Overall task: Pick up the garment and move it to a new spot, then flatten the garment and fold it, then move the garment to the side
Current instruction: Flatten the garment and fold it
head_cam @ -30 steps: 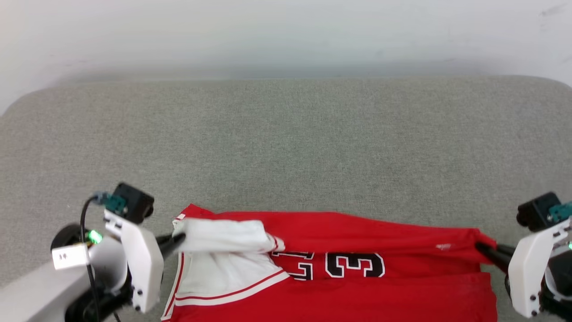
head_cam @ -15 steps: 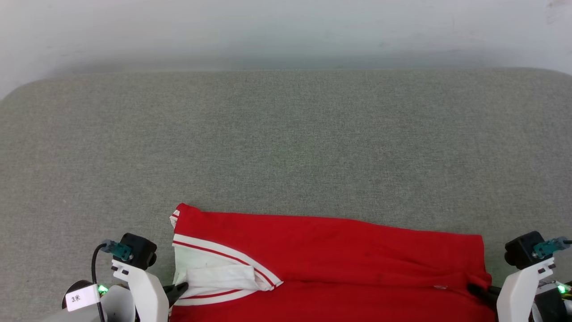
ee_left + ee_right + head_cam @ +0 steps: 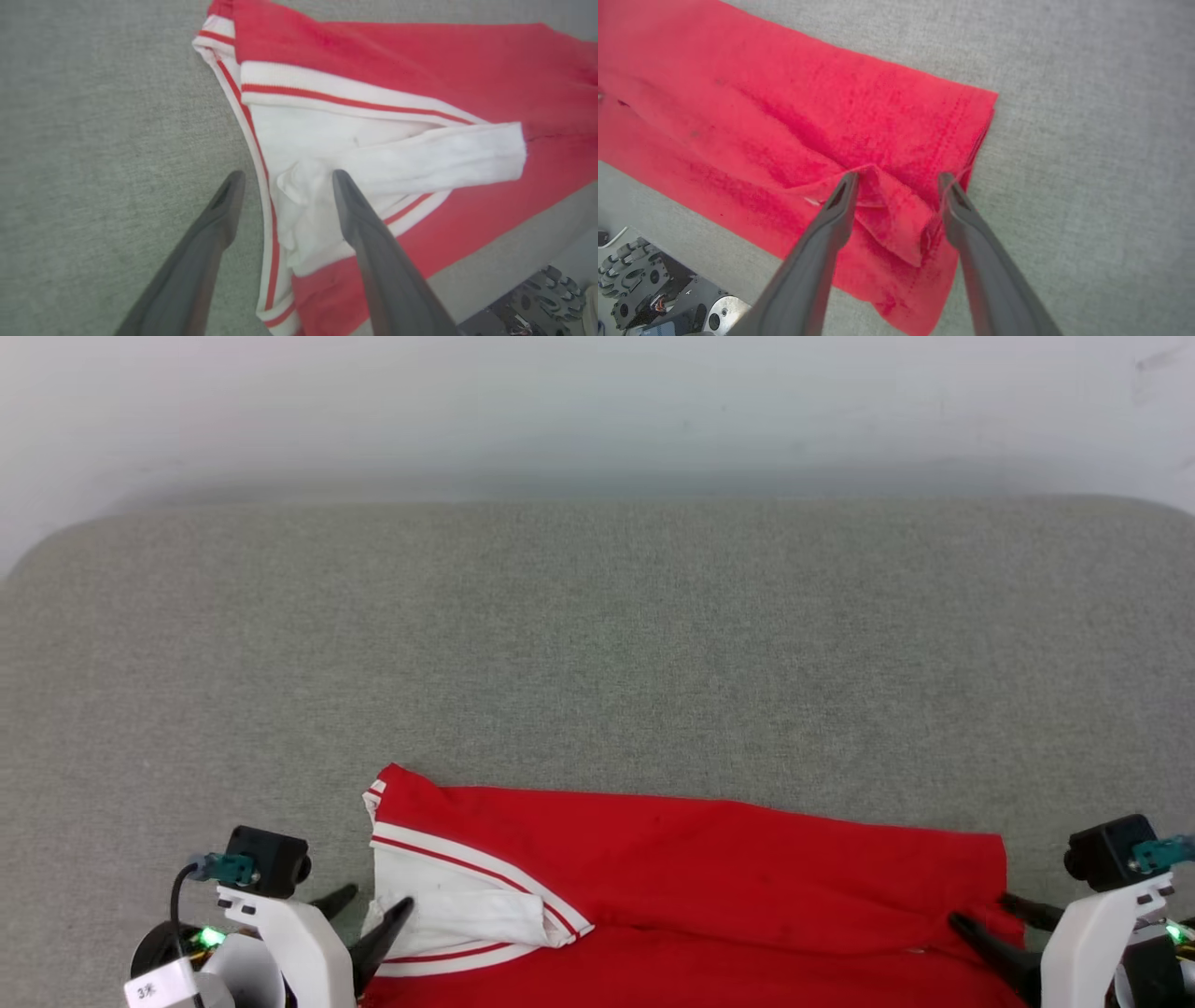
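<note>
Garment [image 3: 691,859] lies folded into a long red strip at near edge of grey desk [image 3: 597,644], white sleeve w/ red-striped trim at its L end. L gripper [image 3: 287,174] fingers spread wide, holding nothing: 1 over the sleeve, 1 over bare desk beside the trim. R gripper [image 3: 899,176] fingers apart too, straddling a small raised fold at the hem corner w/o pinching it.

The garment [image 3: 700,859] lies along the near edge of the bench [image 3: 597,644], stretched left to right, and the wall [image 3: 597,411] stands behind the far edge. Its sleeve [image 3: 467,905] lies on top at the left end. The left gripper [image 3: 378,896] is there, one finger on the sleeve, the other on the bench beside it. The right gripper [image 3: 982,909] straddles a raised fold at the right end.
</note>
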Controlling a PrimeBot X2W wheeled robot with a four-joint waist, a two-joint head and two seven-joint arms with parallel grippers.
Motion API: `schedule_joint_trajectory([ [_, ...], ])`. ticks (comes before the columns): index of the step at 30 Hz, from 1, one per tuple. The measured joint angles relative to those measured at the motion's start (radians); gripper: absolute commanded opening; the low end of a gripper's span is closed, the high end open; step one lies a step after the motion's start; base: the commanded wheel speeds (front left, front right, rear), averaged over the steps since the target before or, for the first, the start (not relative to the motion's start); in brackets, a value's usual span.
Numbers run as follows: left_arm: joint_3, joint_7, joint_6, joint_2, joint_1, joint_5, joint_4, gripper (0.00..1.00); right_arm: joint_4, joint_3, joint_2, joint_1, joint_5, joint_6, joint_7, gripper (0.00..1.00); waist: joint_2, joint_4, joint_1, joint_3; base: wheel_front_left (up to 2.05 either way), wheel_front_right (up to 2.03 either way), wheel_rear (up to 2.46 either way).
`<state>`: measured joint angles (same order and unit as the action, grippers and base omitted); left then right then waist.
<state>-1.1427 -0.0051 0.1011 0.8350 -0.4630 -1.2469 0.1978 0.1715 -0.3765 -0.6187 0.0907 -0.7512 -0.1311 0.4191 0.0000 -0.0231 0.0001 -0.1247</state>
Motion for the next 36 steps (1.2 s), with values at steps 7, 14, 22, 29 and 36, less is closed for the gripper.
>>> schedule_joint_trajectory([
  [7, 0.078, -0.215, 0.149, 0.004, 0.043, 0.07, -0.065, 1.0, -0.131, 0.106, -0.022, -0.058, 0.007, 0.0, 0.013, 1.0, 0.0, 0.014, -0.0001, 0.055, 0.0, 0.0, 0.0],
  [14, 0.258, -0.255, 0.263, -0.043, 0.101, 0.174, -0.123, 1.0, -0.169, 0.215, -0.037, -0.07, 0.031, 0.0, 0.097, 1.0, 0.0, 0.033, -0.0001, 0.062, 0.0, 0.0, 0.0],
  [22, 0.539, -0.257, 0.314, -0.167, 0.249, 0.449, -0.197, 1.0, -0.156, 0.289, -0.03, -0.08, 0.024, 0.0, 0.252, 1.0, 0.0, 0.062, -0.0001, 0.048, 0.0, 0.0, 0.0],
  [29, 0.749, -0.257, 0.295, -0.298, 0.363, 0.651, -0.241, 1.0, -0.117, 0.316, 0.017, -0.079, 0.022, 0.0, 0.337, 1.0, 0.0, 0.093, -0.0001, 0.026, 0.0, 0.0, 0.0],
  [36, 0.897, -0.257, 0.236, -0.434, 0.447, 0.816, -0.269, 1.0, -0.065, 0.311, 0.058, -0.079, 0.038, 0.0, 0.367, 1.0, 0.0, 0.12, -0.0001, 0.002, 0.0, 0.0, 0.0],
])
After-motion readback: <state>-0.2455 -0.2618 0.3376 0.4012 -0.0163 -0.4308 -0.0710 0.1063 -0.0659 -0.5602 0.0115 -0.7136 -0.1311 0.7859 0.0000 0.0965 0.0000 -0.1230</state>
